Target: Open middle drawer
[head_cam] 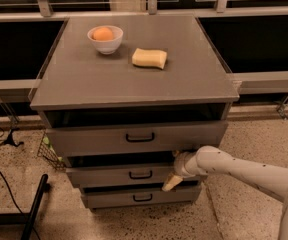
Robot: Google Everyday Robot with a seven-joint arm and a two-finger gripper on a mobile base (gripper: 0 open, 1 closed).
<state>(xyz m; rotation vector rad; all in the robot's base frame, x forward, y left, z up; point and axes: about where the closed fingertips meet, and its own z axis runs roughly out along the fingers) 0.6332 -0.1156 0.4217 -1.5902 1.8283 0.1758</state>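
Observation:
A grey cabinet (134, 79) has three drawers, all standing partly out. The middle drawer (109, 175) has a flat grey front with a small black bar handle (140, 174). It sits under the taller top drawer (104, 138) and above the bottom drawer (114, 197). My white arm reaches in from the lower right. My gripper (176, 171) is at the right end of the middle drawer's front, to the right of the handle, with a cream fingertip (170, 183) pointing down. The other finger is hidden.
A white bowl (105, 40) holding an orange (103, 33) and a yellow sponge (149, 58) sit on the cabinet top. A black stand leg (34, 209) and cables lie on the speckled floor at the left. A railing runs behind.

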